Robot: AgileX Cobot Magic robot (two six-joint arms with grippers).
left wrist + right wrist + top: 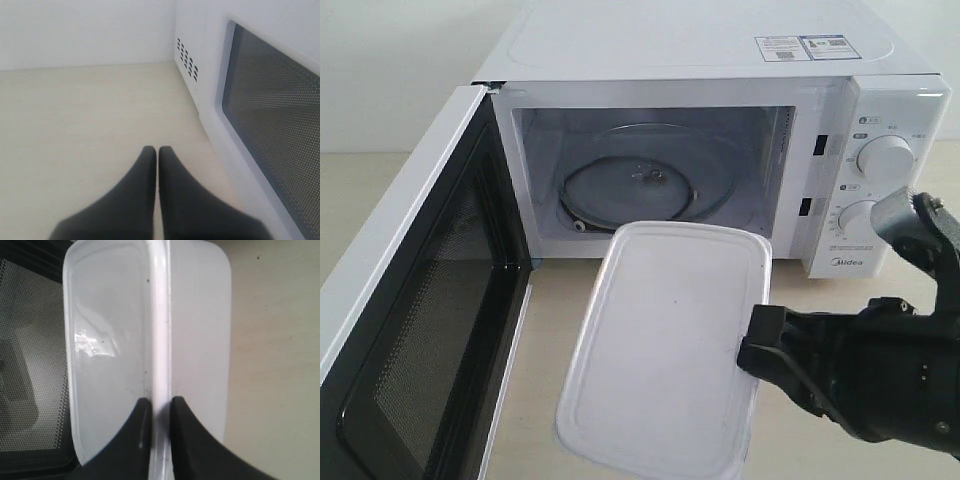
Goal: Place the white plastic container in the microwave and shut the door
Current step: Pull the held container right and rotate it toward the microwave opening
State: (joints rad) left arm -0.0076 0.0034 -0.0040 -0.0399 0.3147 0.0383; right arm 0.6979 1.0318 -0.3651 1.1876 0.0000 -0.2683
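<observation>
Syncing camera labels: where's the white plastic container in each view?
Exterior: white plastic container lower centre, before the open microwave, right gripper on its right edge.
Left wrist: not in it.
Right wrist: centre, rim between the gripper's fingers.
Shared landmark: the door, its mesh showing in all three.

Wall: we see a plain off-white wall (400,60) across the far side, smooth and bare.
Table: we find a pale cream table (350,200) with a faint grain, reaching from the near side back to the foot of the wall.
Marks: we note a few tiny dark specks on the table at the right.
Light: we see soft, even light and only weak shadows.
</observation>
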